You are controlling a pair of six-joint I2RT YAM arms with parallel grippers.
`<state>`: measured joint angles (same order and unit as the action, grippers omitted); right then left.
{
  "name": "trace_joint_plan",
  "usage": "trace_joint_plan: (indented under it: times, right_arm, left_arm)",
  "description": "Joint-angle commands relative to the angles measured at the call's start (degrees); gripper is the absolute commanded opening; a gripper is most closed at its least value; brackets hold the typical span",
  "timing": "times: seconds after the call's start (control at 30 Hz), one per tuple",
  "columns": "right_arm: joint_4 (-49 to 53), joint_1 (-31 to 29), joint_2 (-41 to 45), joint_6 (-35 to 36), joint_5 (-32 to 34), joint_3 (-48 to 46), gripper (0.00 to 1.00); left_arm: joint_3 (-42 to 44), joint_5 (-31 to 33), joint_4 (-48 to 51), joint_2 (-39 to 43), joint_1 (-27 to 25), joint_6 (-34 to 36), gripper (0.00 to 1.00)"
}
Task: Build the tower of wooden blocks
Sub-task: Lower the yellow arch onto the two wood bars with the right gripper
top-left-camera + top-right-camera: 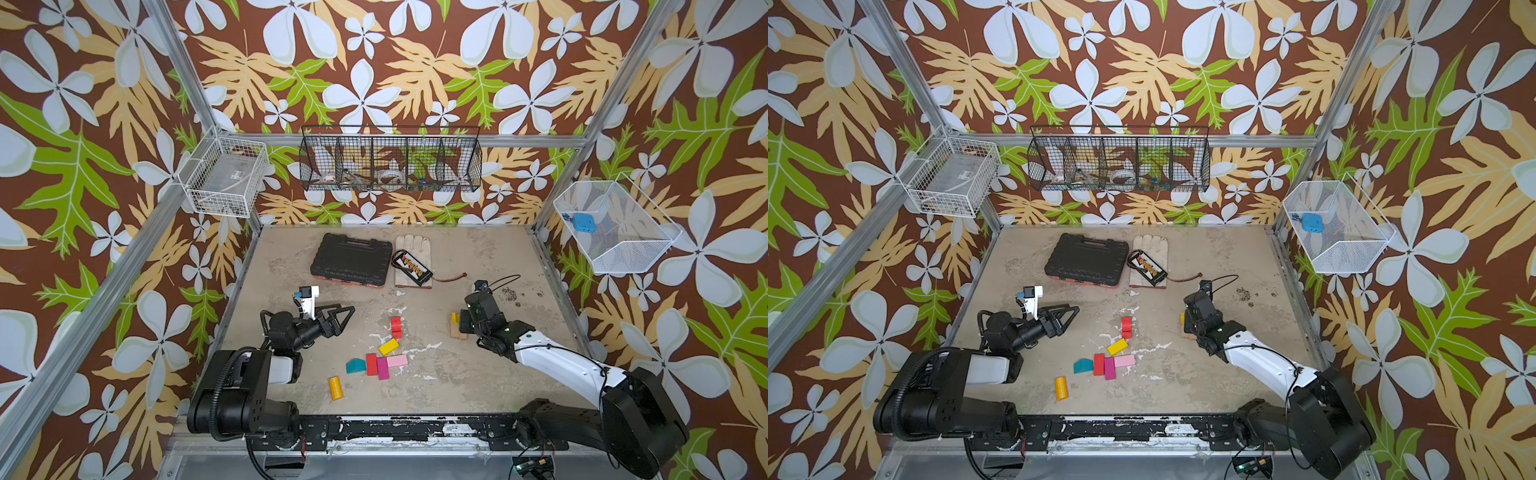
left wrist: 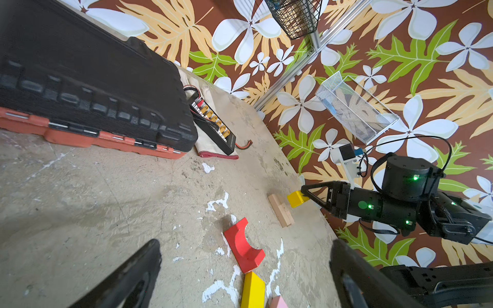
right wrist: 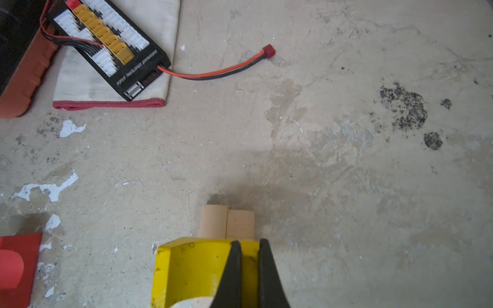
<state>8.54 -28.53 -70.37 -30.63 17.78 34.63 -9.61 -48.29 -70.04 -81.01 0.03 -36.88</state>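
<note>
Right pincer (image 3: 250, 241) clenched on yellow arch (image 3: 186, 266) by tan blocks (image 3: 226, 222), left pincer (image 1: 345, 318) released, board (image 3: 106, 45) reads "balanced charging plate"

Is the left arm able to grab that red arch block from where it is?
Probably yes: the left gripper is open, and the red arch lies on the table just ahead, with nothing between.

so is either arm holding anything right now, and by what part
The right gripper holds the yellow arch block, its fingers pinching one leg of the arch. The left gripper is open and holds nothing.
</note>
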Motion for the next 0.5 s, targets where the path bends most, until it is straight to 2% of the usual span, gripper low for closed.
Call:
trace_joint_plan:
  times: [0.0, 0.27, 0.47]
  right_arm:
    - [-3.0, 0.1, 0.8, -0.9, 0.4, -0.8, 0.00]
    - [-5.4, 0.1, -1.4, -0.8, -2.8, -1.7, 0.00]
    - [-5.5, 0.1, -3.0, -1.1, -2.7, -1.5, 0.00]
  left_arm:
    - [-0.3, -0.4, -1.7, 0.1, -0.2, 0.5, 1.00]
    - [-0.4, -0.1, -1.1, 0.0, -0.3, 0.7, 1.00]
    - [-0.6, 0.1, -0.7, 0.1, -0.5, 0.8, 1.00]
